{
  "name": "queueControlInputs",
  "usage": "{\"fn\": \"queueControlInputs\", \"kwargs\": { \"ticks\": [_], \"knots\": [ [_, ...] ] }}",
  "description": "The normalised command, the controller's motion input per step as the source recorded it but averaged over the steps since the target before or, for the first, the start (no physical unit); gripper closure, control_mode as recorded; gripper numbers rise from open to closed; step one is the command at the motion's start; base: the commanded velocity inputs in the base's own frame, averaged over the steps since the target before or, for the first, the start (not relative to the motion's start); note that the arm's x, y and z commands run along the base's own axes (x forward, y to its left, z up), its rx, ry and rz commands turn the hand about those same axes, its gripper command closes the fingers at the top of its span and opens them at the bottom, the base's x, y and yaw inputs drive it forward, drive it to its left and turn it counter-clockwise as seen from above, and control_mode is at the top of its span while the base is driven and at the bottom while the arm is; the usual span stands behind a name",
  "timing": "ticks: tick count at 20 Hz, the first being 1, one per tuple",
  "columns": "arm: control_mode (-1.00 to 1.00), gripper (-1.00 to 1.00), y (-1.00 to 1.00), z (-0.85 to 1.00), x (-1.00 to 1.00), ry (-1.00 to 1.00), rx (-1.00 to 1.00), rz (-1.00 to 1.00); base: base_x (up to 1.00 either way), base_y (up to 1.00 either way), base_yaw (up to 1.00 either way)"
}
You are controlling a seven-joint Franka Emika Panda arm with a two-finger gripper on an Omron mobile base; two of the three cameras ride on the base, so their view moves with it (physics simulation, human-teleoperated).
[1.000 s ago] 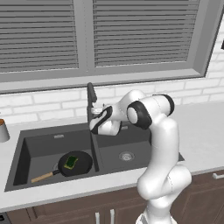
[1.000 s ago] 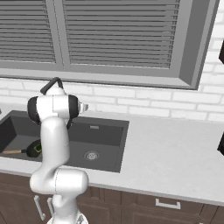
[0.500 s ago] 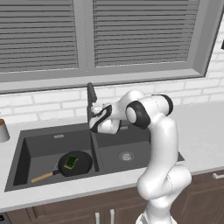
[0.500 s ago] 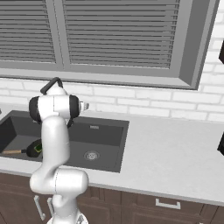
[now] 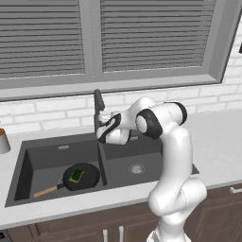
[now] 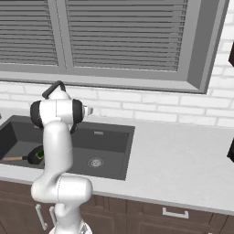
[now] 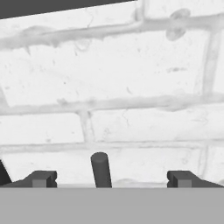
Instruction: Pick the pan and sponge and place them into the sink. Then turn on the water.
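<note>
The dark double-basin sink already holds the black pan in its left basin, wooden handle pointing out toward the left, with the green sponge lying inside the pan; placing therefore looks done, and the step in hand appears to be turning on the water, of which no stream shows yet; the tap stands at the back rim between the basins; the gripper sits at it, fingers spread wide, a slim dark lever between them, unclamped; next it likely must close or push sideways.
</note>
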Motion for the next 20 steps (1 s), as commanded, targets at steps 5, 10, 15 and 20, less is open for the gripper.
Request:
{"fn": "queueControlInputs", "kwargs": {
  "ticks": [5, 10, 15, 20],
  "knots": [
    [-1.0, -1.0, -0.39, 0.0, 0.0, 0.0, 0.02, 0.04, 0.0, 0.0, 0.0],
    [-1.0, -1.0, -0.43, 0.0, 0.0, 0.0, 0.02, 0.04, 0.0, 0.0, 0.0],
    [-1.0, -1.0, -0.38, 0.0, 0.0, 0.0, 0.01, 0.03, 0.0, 0.0, 0.0],
    [-1.0, -1.0, -0.42, 0.0, 0.0, 0.0, 0.02, 0.03, 0.0, 0.0, 0.0]
  ]
}}
